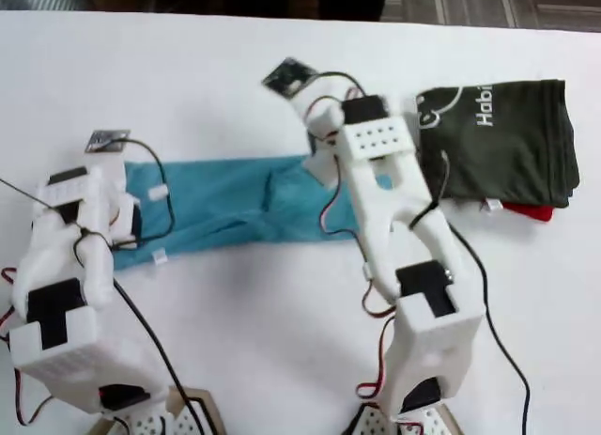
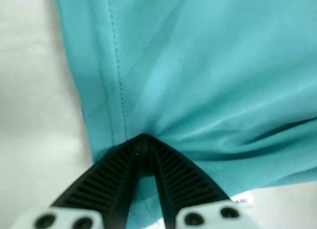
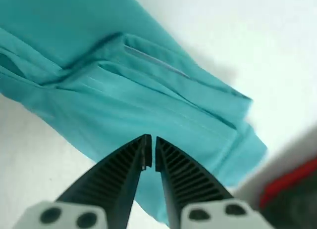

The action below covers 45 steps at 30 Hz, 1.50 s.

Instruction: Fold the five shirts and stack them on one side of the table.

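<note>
A teal shirt (image 1: 225,205) lies folded into a long strip across the middle of the white table (image 1: 282,350). My left gripper (image 1: 131,224) is at the strip's left end. In the left wrist view it (image 2: 142,141) is shut on the teal shirt (image 2: 208,66), and creases run out from its tips. My right gripper (image 1: 321,164) hovers over the strip's right end. Its fingers (image 3: 150,151) are slightly apart just over the teal shirt (image 3: 99,80), with no puckering of the cloth there.
At the right of the table a folded dark green shirt (image 1: 502,144) lies on a red shirt (image 1: 531,210), whose edge sticks out beside the teal strip's end (image 3: 292,182). Cables trail from both arms. Bare table spreads at the front and far side.
</note>
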Tool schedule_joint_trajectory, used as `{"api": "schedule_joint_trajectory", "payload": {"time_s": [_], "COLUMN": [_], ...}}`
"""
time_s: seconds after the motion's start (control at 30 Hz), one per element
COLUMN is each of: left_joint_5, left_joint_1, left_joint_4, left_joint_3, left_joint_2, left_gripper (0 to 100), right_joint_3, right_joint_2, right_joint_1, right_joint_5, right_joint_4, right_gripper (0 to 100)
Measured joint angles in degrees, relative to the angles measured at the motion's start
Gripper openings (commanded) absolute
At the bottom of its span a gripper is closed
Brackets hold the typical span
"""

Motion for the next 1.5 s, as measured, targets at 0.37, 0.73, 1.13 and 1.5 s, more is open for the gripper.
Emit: {"api": "schedule_joint_trajectory", "payload": {"time_s": [0.37,0.73,1.13,1.5], "left_joint_5": [0.1,0.1,0.1,0.1], "left_joint_1": [0.0,0.0,0.0,0.0], "left_joint_4": [0.0,0.0,0.0,0.0], "left_joint_3": [0.0,0.0,0.0,0.0], "left_joint_2": [0.0,0.0,0.0,0.0], "left_gripper": [3,3,3,3], "right_joint_3": [3.2,11.3,21.5,9.7], "right_joint_2": [8.6,-9.5,-1.2,8.5], "right_joint_1": [-1.8,-2.3,-8.9,-6.8], "right_joint_5": [-0.2,-5.5,-6.0,-6.0], "right_joint_4": [-14.2,-8.8,-26.7,-27.2], "right_gripper": [2.2,2.2,2.2,2.2]}}
